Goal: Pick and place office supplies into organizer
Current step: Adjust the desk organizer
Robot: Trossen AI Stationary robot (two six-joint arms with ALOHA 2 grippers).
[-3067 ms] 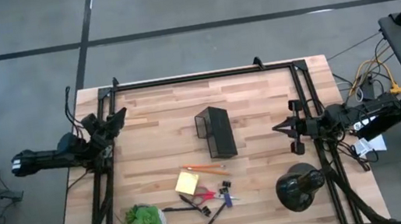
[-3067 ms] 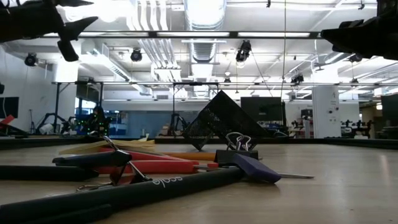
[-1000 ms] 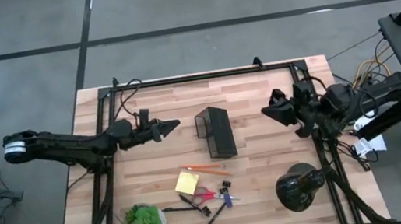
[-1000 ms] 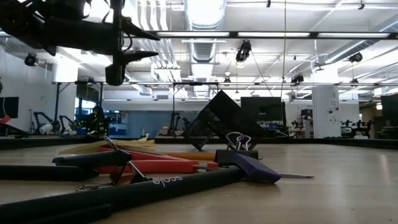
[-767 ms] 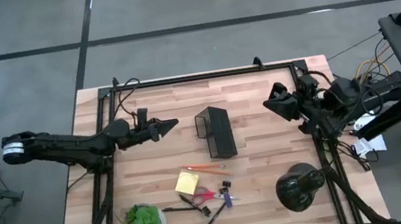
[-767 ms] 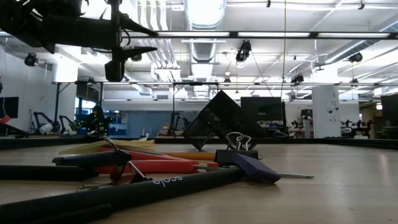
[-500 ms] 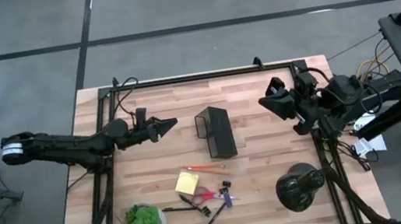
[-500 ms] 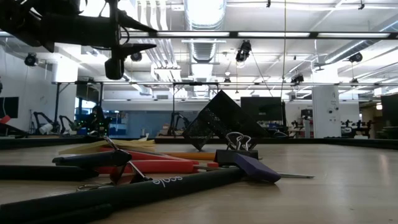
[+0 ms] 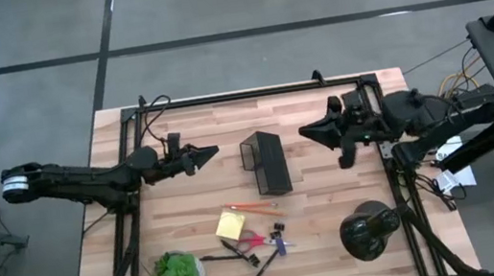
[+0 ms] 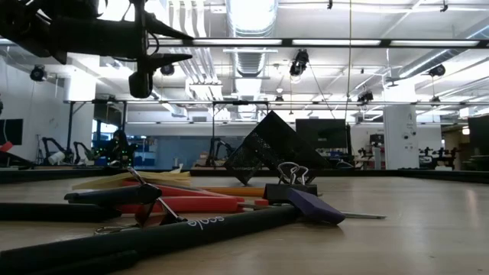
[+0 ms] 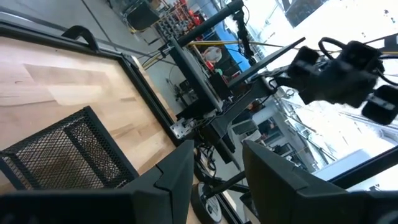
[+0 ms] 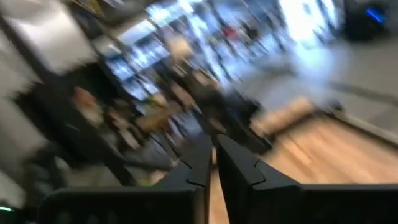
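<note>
The black mesh organizer (image 9: 265,162) stands at mid-table; in the low view the organizer (image 10: 267,149) looks tipped on one edge. Near the front edge lie the yellow sticky pad (image 9: 230,224), orange pencil (image 9: 250,206), red-handled scissors (image 9: 254,241), black pens (image 9: 263,267), small clips (image 9: 278,227) and a purple piece (image 9: 280,246). My left gripper (image 9: 210,151) hovers open, left of the organizer and above table height, also seen as the left gripper (image 10: 183,46). My right gripper (image 9: 307,131) hovers shut to the organizer's right. The left wrist view shows the mesh (image 11: 62,155) beyond the open left gripper (image 11: 214,162).
A green potted plant (image 9: 177,274) sits at the near left corner and a round black domed object (image 9: 368,229) at the near right. Black frame rails (image 9: 250,93) run along the far edge and both sides. Bare wood (image 9: 332,194) lies right of the supplies.
My right gripper has risen well higher and moved a little toward the left and the far edge, and still reaches over the table. The organizer and the supplies have stayed put.
</note>
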